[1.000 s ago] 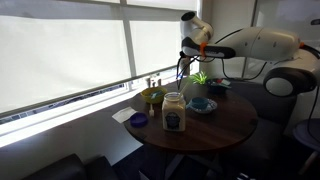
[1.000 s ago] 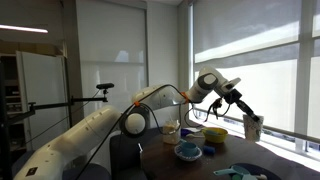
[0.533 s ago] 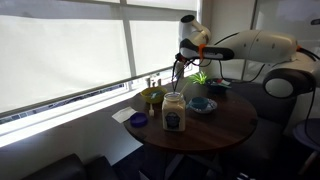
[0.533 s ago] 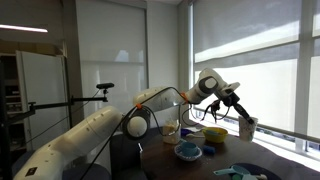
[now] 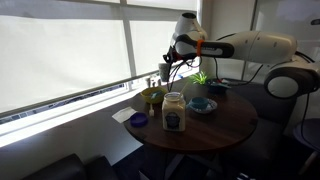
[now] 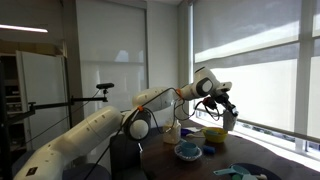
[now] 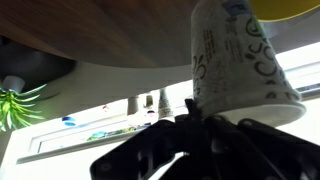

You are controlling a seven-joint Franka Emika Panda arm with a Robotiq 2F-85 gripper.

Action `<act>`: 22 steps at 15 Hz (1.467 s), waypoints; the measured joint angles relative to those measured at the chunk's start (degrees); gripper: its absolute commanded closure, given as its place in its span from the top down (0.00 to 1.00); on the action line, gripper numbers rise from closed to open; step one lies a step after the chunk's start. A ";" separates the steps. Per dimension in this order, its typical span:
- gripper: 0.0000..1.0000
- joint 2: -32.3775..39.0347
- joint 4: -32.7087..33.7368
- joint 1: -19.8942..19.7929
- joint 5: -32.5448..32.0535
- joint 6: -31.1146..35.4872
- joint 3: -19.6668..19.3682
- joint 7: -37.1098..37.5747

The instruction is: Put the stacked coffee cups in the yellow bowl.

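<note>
Gripper (image 7: 210,122) tips perhaps behind cups (image 7: 235,60)

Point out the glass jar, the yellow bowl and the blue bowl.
glass jar (image 5: 174,114): in an exterior view, middle of its front side.
yellow bowl (image 5: 152,98): in an exterior view, its front wall.
blue bowl (image 5: 200,104): in an exterior view, its front wall.

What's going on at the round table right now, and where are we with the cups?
The Franka arm's gripper is shut on the stacked coffee cups and holds them in the air above the round wooden table. The yellow bowl sits on the table close below and to one side of them, and the wrist view shows only its edge. The cups are not yet in the bowl. The glass jar stands nearby, clear of the gripper.
</note>
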 measured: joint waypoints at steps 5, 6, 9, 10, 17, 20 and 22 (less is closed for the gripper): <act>0.01 0.54 -0.32 -0.24 6.81 0.81 6.24 -11.33; 0.01 0.72 -0.43 -0.36 7.48 0.81 6.84 -12.87; 0.01 1.57 -0.68 -0.83 8.18 1.52 7.31 -15.43; 0.01 2.04 -0.69 -1.05 8.19 2.02 7.31 -15.72; 0.01 4.21 -0.70 -1.26 7.75 3.66 5.17 -16.27; 0.01 4.17 -0.64 -0.32 6.25 2.91 3.22 -16.26; 0.01 3.95 -0.64 0.65 3.90 1.56 1.21 -16.25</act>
